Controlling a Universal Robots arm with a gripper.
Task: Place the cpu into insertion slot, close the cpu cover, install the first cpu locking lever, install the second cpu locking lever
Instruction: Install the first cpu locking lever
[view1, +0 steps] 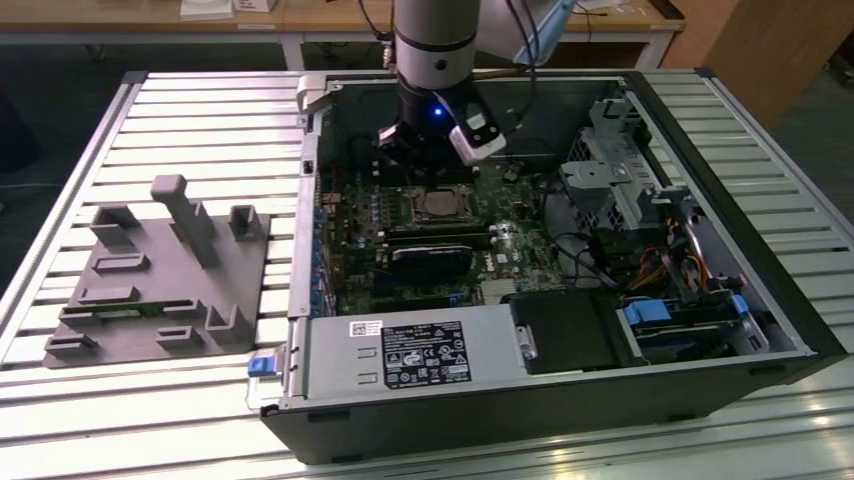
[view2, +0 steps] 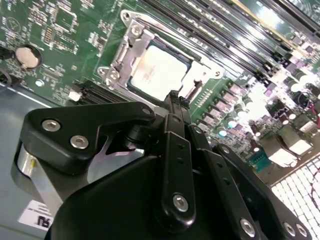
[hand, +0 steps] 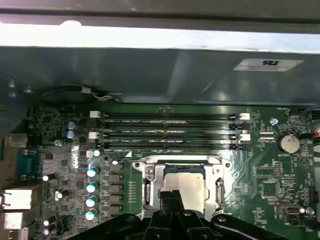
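Observation:
The cpu (hand: 187, 187) is a dull silver square chip lying flat in the insertion slot (view1: 434, 206) on the green motherboard inside the open computer case. The cpu cover (hand: 150, 186), a silver metal frame with a big window, lies flat around the chip (view2: 159, 70). My gripper (hand: 171, 196) hangs just above the chip's edge, with its black fingers shut together and nothing between them. The second wrist view shows the fingertips (view2: 174, 96) over the near edge of the cover (view2: 131, 45). In the exterior view my gripper (view1: 422, 165) reaches down into the case just behind the slot.
Long black memory slots (hand: 167, 130) run beside the socket. A coin battery (hand: 289, 143) sits on the board. A labelled power supply (view1: 414, 355), a drive cage (view1: 614, 170) and cables crowd the case. A grey fixture block (view1: 147, 280) stands on the slatted table at the exterior view's left.

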